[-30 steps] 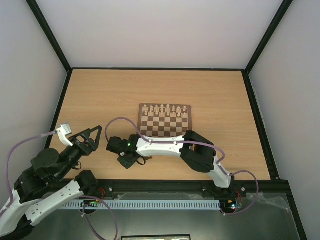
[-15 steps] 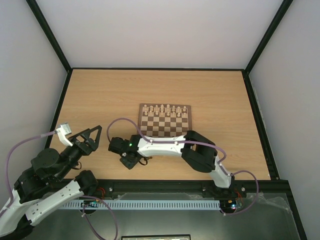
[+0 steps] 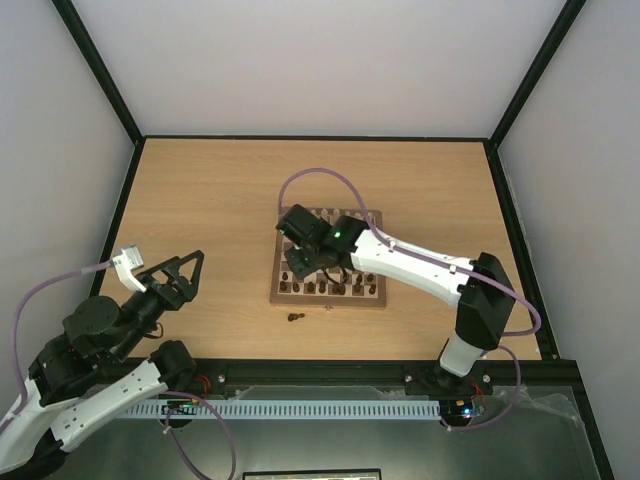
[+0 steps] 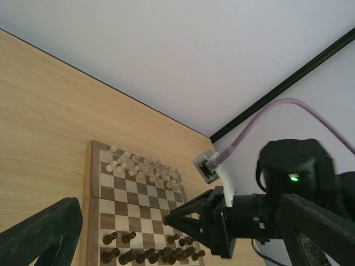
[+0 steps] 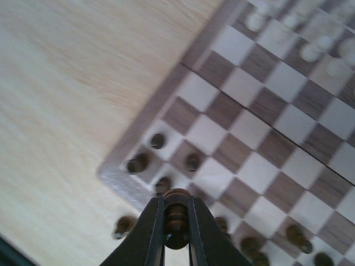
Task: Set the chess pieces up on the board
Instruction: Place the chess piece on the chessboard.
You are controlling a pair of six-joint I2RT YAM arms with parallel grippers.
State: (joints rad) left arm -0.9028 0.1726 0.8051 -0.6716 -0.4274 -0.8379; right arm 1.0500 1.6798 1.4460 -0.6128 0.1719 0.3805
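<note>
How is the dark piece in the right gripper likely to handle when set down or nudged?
The dark piece looks small, rigid wood, so probably light. Its round, ridged profile suggests it would roll if tipped over. Only the thin tips of the right gripper pinch it, so it might twist or slip on release.

No legible text or markings.
</note>
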